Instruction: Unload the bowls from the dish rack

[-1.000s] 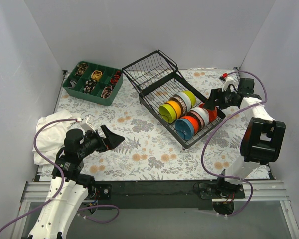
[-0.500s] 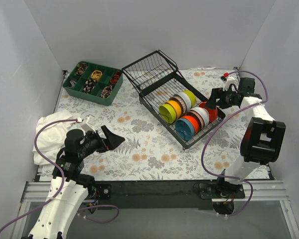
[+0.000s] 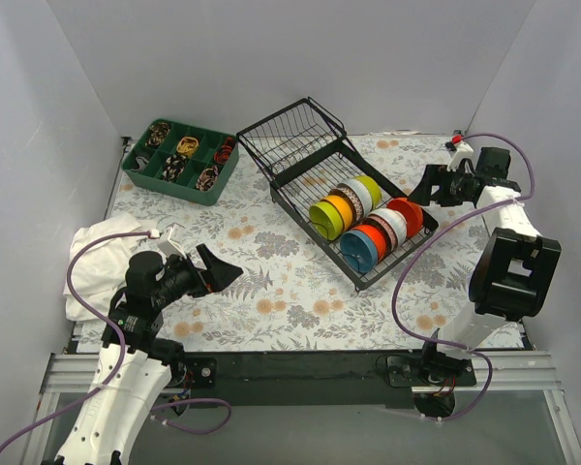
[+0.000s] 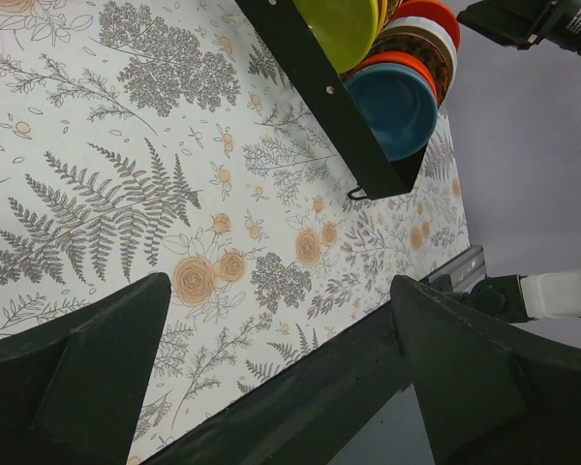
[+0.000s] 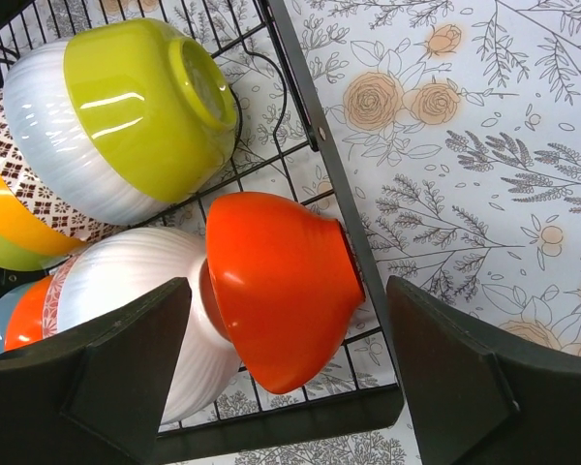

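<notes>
Left gripper: jaws spread wide, arm raised, reaching forward. Right gripper: jaws apart, arm raised, elbow bent.

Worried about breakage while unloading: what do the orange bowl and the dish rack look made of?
Orange bowl: smooth and glossy with bright highlights, so glazed ceramic or hard plastic; the look leaves it open. Dish rack: thin black wires, satin coating, probably coated metal.

We find bare surface between our left hand and the dish rack. Before our right hand, the orange bowl leans at the rack's rim, other bowls packed just behind.
</notes>
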`<state>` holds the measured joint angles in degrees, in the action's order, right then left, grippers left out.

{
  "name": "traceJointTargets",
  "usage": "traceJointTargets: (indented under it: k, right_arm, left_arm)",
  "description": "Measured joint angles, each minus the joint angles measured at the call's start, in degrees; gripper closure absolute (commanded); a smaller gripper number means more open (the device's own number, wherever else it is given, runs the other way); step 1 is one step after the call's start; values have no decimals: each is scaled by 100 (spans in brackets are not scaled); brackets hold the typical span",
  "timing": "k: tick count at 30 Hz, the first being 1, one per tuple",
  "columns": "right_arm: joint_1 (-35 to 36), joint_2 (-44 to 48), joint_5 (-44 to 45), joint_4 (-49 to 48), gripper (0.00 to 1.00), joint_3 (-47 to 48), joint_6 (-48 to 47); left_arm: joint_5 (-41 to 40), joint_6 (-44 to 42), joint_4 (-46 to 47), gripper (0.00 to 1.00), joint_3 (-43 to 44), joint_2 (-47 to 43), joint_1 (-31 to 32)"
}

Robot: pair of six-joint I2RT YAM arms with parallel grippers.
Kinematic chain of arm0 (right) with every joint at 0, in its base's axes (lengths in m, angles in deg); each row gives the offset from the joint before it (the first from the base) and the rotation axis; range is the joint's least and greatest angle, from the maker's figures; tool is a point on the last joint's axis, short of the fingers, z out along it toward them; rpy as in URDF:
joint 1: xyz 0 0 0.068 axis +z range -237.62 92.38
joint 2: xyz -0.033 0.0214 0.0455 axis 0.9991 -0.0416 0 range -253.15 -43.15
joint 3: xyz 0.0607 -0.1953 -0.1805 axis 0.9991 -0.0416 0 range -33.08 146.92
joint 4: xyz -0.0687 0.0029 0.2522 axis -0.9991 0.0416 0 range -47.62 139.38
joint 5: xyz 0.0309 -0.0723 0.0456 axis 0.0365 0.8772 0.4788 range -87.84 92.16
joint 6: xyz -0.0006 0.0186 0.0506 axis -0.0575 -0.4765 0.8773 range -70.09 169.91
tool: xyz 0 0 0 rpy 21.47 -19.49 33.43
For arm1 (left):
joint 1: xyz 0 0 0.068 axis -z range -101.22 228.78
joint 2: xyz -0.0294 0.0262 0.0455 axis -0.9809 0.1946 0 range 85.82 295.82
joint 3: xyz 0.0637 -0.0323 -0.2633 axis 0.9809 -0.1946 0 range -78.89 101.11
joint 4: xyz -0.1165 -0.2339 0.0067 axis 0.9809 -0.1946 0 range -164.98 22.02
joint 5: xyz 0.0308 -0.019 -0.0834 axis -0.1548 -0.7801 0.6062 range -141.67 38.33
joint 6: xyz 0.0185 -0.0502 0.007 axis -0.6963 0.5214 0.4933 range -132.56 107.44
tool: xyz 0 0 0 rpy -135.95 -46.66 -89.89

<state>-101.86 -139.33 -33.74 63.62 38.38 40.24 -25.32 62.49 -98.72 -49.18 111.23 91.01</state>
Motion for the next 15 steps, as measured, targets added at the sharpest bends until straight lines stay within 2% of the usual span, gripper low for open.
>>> traceJointTargets:
  k: [15]
  right_arm:
    - [70, -251, -144, -28, 11, -153, -116]
  left_arm:
    - [2, -7, 0, 2, 0, 7, 0]
